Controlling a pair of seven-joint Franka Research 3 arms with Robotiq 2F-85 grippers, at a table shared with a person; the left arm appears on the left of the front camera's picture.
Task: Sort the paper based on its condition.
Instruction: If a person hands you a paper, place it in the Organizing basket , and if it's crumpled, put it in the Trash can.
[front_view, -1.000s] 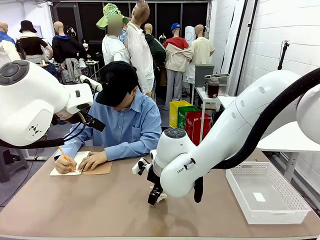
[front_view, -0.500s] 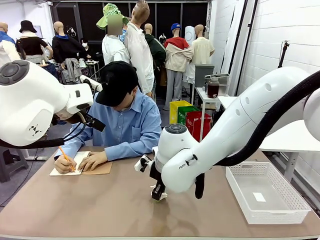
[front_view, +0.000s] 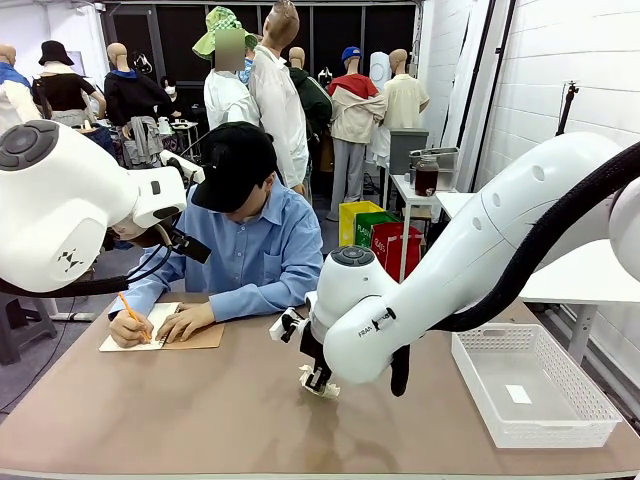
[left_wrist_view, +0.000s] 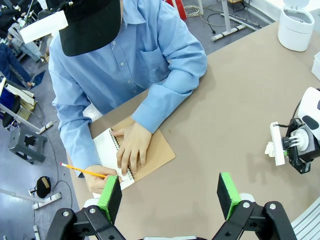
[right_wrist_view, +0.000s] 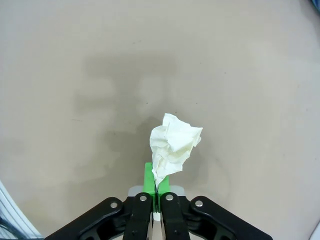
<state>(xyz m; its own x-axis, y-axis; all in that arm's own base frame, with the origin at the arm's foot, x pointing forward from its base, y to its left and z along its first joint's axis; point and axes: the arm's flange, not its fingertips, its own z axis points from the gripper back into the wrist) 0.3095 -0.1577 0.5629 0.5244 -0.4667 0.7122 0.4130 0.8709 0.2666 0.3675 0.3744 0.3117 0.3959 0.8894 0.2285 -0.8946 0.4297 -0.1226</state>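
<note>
Paper (right_wrist_view: 175, 140), crumpled wad, pinched in right pincer (right_wrist_view: 156, 182), pads pressed together on it, over mid-tabletop (front_view: 200, 420), left of white basket (front_view: 520, 428). Left pincer (left_wrist_view: 170, 192) spread, above the tabletop; person's hand (left_wrist_view: 131, 150) rests on notebook (left_wrist_view: 156, 152), far left.

White brick wall (front_view: 590, 60), grey floor (left_wrist_view: 15, 210), small white side table (front_view: 405, 185) behind brown tabletop (front_view: 200, 420).

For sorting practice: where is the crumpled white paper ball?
In the front view, the paper ball is pinched in the shut right claw mid-table, left of the white plastic basket.
</note>
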